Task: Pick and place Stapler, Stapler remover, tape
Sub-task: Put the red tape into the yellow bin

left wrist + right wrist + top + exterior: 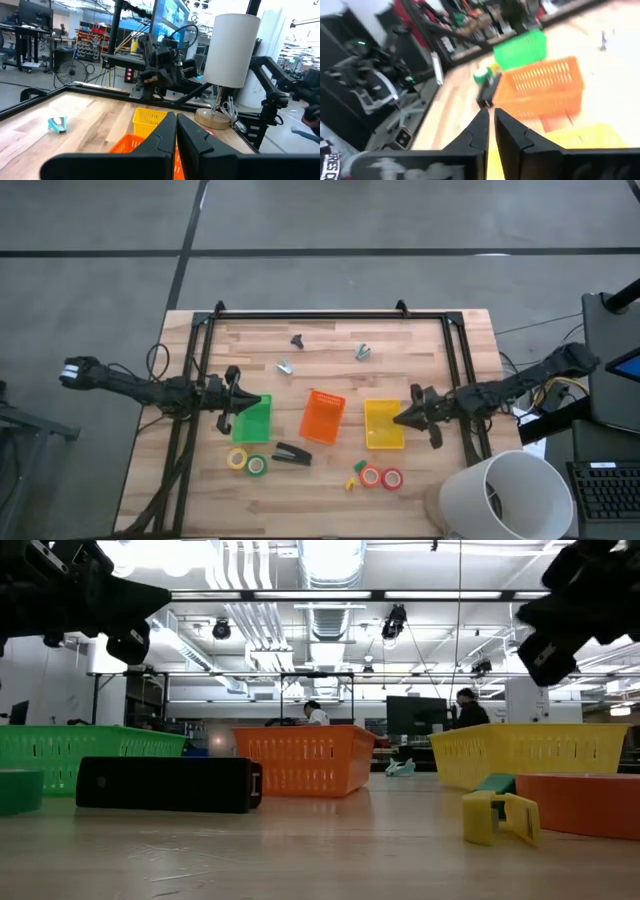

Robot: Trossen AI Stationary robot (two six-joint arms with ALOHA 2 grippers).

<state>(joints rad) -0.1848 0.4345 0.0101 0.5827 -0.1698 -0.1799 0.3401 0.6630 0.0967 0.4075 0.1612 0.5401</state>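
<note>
Nearest the low camera sat a little yellow clip (500,817) at lower right, nothing to do with either arm. Also on the table were three bins across the middle of the overhead frame: green bin (252,419), orange bin (323,418), yellow bin (383,424), presumably laid out as drop-off spots. Below them lay the stapler (292,453), untouched, with tape (246,462) rolls at lower left. Left gripper (240,402) hung over the green bin, fingers pinched together, empty. Right gripper (405,418) hung beside the yellow bin, likewise closed on nothing.

Two dark jointed arms, black cables, white-tipped left arm base (73,372)
</note>
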